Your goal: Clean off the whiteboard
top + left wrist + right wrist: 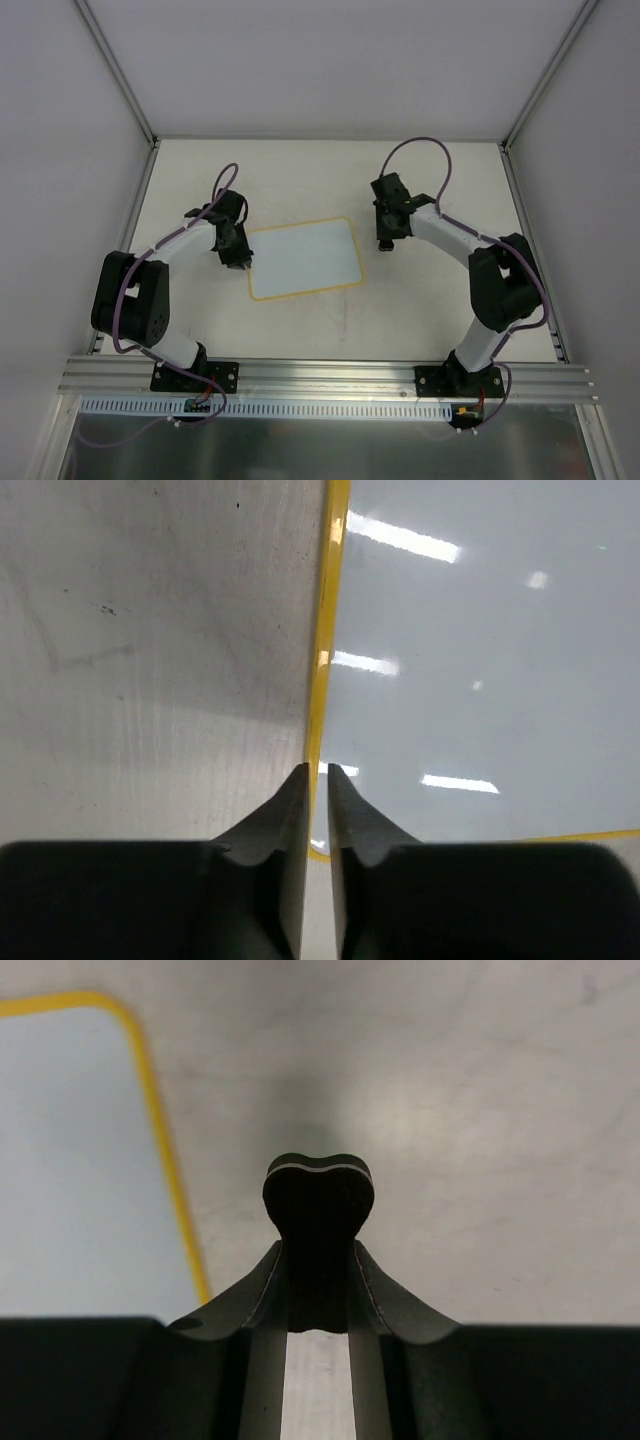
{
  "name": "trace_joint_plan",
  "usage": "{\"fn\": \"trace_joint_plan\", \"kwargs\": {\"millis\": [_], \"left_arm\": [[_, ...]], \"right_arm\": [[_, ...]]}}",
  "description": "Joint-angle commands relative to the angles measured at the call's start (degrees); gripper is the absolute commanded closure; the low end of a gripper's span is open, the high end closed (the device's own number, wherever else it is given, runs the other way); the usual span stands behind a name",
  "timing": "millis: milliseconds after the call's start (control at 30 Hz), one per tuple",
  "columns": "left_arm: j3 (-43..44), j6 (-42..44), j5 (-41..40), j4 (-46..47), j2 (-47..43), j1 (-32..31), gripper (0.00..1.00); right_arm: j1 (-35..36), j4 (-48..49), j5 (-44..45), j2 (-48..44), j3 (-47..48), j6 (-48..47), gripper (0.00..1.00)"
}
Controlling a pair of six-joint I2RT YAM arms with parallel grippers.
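Your right claw (318,1260) pinches a black eraser (318,1188) beside the whiteboard (305,258); your left claw (317,772), parted just a sliver, sits over its yellow left edge.

The whiteboard (305,258) is a small flat rectangle with rounded corners and a thin yellow-orange border. It lies face up on the pale bench (430,310), about midway across it, with its long sides running left to right. It is turned slightly, so the right end sits a little farther back than the left. In the left wrist view its glossy white face (480,680) shows only bright reflections of lights, with no marks to be seen. The corner in the right wrist view (80,1160) is also plain.
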Motion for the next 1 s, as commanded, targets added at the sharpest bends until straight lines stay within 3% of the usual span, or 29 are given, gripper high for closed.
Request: {"fn": "trace_joint_plan", "kwargs": {"millis": [0, 233, 333, 367, 467, 567, 600, 967], "left_arm": [[2.4, 1.4, -2.1, -1.1, -4.3, 0.1, 0.81], [2.8, 3.0, -5.6, -1.4, -9.9, 0.1, 0.55], [2.8, 3.8, -7.5, -1.7, -12.5, 0.1, 0.49], [2.7, 3.9, -7.9, -1.9, -13.4, 0.1, 0.42], [2.8, 4.7, -9.5, -2.3, -16.9, 0.1, 0.25], [3.7, 5.6, -11.0, -3.4, -20.8, 0.1, 0.11], [4.4, 6.0, -11.4, -3.6, -21.8, 0.1, 0.02], [16.6, 14.3, -19.9, -6.3, -35.2, 0.2, 0.01]], "right_arm": [[-5.8, -1.3, 2.9, -4.9, -4.5, 1.7, 1.00], [-12.8, -1.5, -2.3, -2.1, -8.2, 4.2, 0.89], [-13.4, -1.6, -3.9, -1.4, -9.0, 6.0, 0.67], [-13.4, -1.6, -4.1, -1.6, -9.5, 6.6, 0.46], [-13.6, -1.7, -4.5, -3.7, -9.8, 6.3, 0.21], [-14.1, -2.6, -4.1, -7.6, -9.4, 4.7, 0.07], [-14.5, -3.2, -4.0, -10.8, -9.2, 4.2, 0.04], [-23.2, -7.1, -0.8, -34.8, 0.1, -6.7, 0.01]]}}
